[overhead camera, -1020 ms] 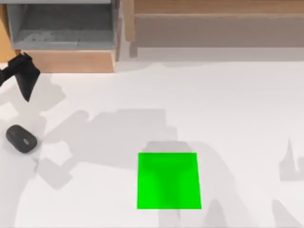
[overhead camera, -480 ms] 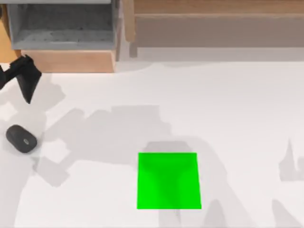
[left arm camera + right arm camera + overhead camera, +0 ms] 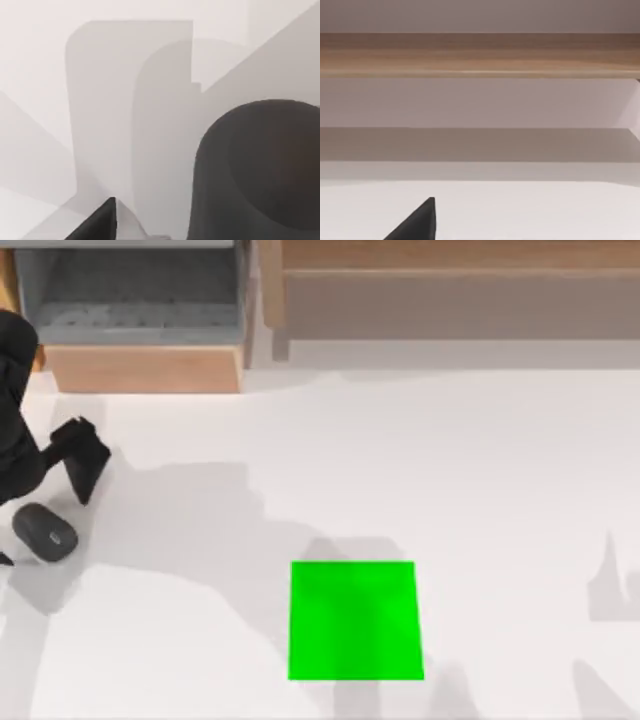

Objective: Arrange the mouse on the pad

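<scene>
At the table's far left, the AgileX left arm reaches in with its left gripper [image 3: 85, 465] poised just above and beside the mouse [image 3: 45, 533], which lies on the bare white table [image 3: 500, 460], not yet grasped. Whether the black fingers are spread or closed cannot be told from the top view. In the left wrist view the mouse [image 3: 257, 170] looms large and dark, close under the camera, with one fingertip [image 3: 97, 222] at the frame's edge. To do this step well, the gripper likely needs to centre over the mouse's narrow sides, come straight down, and close gently so the smooth oval shell does not squirt out. Farther right, near the front of the table, the green pad [image 3: 355, 620] lies flat and unoccupied, well apart from the mouse. The right arm is parked off to the right; its wrist view faces a wooden shelf [image 3: 480, 55].
</scene>
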